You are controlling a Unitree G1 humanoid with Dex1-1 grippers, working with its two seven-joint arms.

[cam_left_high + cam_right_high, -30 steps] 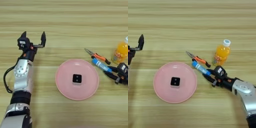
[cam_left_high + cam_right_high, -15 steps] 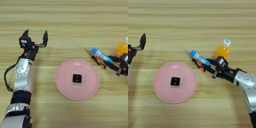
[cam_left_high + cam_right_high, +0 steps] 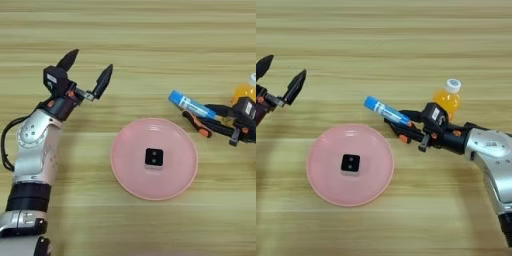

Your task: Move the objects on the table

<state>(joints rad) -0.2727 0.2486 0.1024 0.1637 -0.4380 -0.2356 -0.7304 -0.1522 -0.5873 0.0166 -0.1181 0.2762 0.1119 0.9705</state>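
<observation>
A blue tube (image 3: 387,112) with a white label is held tilted above the table (image 3: 150,30), just right of the pink plate (image 3: 122,170). My right gripper (image 3: 401,124) is shut on its lower end. A black cube (image 3: 154,157) with pale dots lies at the middle of the plate. The orange-drink bottle (image 3: 448,99) with a white cap stands upright right behind the right wrist. My left gripper (image 3: 90,62) hovers open and empty at the left, well apart from the plate.
A small orange-and-black tool (image 3: 402,138) shows partly under the right gripper's fingers. My left forearm (image 3: 35,150) runs along the left side of the table.
The right gripper has carried the blue tube up and back-left, off the table beside the plate. The left gripper has drifted a little right and away. Plate, cube and bottle stayed put.
</observation>
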